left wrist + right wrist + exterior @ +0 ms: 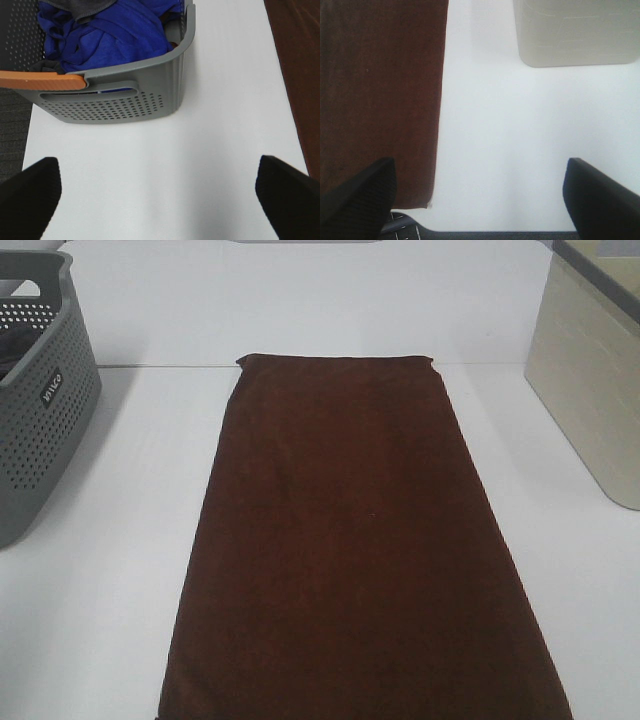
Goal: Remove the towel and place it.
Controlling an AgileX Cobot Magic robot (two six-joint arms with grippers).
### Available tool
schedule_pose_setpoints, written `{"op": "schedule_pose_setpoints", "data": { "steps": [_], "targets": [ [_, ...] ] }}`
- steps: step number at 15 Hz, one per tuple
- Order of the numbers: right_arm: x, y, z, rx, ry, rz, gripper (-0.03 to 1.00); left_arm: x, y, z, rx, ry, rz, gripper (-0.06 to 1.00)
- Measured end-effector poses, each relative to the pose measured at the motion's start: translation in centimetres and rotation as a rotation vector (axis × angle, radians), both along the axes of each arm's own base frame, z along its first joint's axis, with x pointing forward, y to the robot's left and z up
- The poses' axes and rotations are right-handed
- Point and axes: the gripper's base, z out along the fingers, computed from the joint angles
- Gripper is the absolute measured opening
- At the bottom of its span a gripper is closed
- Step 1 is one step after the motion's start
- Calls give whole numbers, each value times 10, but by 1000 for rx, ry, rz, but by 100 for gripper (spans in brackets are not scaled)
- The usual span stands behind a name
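Spread flat, the long maroon plush towel (355, 550) covers the white table (120, 590) between both wide-open, empty grippers (157, 200) (480, 197).

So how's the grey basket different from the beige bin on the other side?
The grey basket has perforated walls; the beige bin has solid ones. The basket sits left of the maroon towel, the bin right. The basket holds blue cloth; the bin's contents are not visible. Both stand on the white table.
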Motion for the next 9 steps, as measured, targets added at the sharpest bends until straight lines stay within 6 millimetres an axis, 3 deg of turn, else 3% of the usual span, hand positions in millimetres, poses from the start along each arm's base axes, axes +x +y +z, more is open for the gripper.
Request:
{"op": "schedule_pose_setpoints", "data": {
  "steps": [3, 9],
  "targets": [
    [-18, 0, -18, 0, -46, 3, 86, -33, 0, -24, 13, -64, 2, 98],
    [-60, -1, -32, -39, -275, 31, 86, -93, -6, -50, -42, -293, 4, 98]
  ]
}}
